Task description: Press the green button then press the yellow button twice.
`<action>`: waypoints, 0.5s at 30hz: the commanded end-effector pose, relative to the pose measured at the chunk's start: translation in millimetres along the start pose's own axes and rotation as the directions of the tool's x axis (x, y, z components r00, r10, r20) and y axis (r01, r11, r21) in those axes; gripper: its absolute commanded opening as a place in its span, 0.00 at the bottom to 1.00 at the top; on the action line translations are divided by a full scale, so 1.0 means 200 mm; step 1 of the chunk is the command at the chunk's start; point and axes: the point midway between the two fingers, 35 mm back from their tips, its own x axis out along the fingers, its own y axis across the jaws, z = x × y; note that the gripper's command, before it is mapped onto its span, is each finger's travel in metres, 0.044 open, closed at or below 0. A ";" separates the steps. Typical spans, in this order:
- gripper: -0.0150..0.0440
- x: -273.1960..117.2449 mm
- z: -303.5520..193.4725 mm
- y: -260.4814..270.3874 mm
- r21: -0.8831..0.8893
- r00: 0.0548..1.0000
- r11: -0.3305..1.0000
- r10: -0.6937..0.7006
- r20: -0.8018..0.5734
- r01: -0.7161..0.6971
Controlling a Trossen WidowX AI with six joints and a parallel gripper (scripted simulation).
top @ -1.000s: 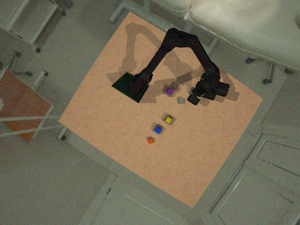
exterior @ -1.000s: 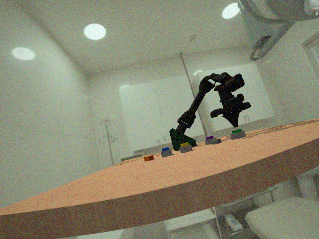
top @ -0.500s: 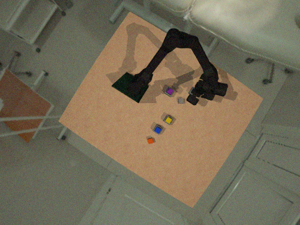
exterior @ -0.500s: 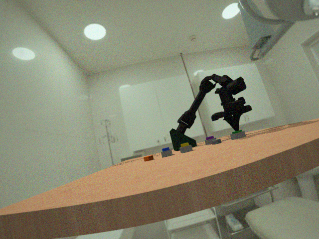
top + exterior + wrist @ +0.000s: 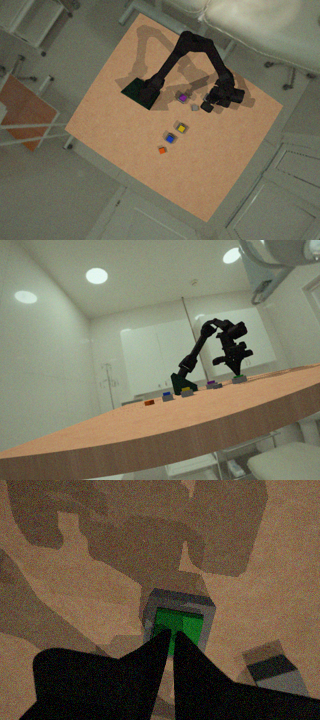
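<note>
The green button (image 5: pixel 239 376) (image 5: pixel 192 626) has a green cap in a grey square housing. In the top view the arm hides nearly all of it. My gripper (image 5: pixel 238 374) (image 5: pixel 173 635) is shut and empty, pointing down. Its fingertips are on the green cap, which looks sunk low in its housing. The yellow button (image 5: pixel 181 128) (image 5: pixel 185 389) stands apart from the gripper, its cap raised above its grey housing; it is out of the wrist view.
The purple button (image 5: pixel 182 97) (image 5: pixel 211 382) and a grey block (image 5: pixel 194 107) (image 5: pixel 217 386) (image 5: pixel 283 681) are near the green button. The blue button (image 5: pixel 170 138) (image 5: pixel 166 393) and an orange block (image 5: pixel 162 150) (image 5: pixel 149 402) lie beyond the yellow button.
</note>
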 end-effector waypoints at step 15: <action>0.29 -0.45 0.00 -0.01 0.006 1.000 1.000 -0.010 -0.001 0.010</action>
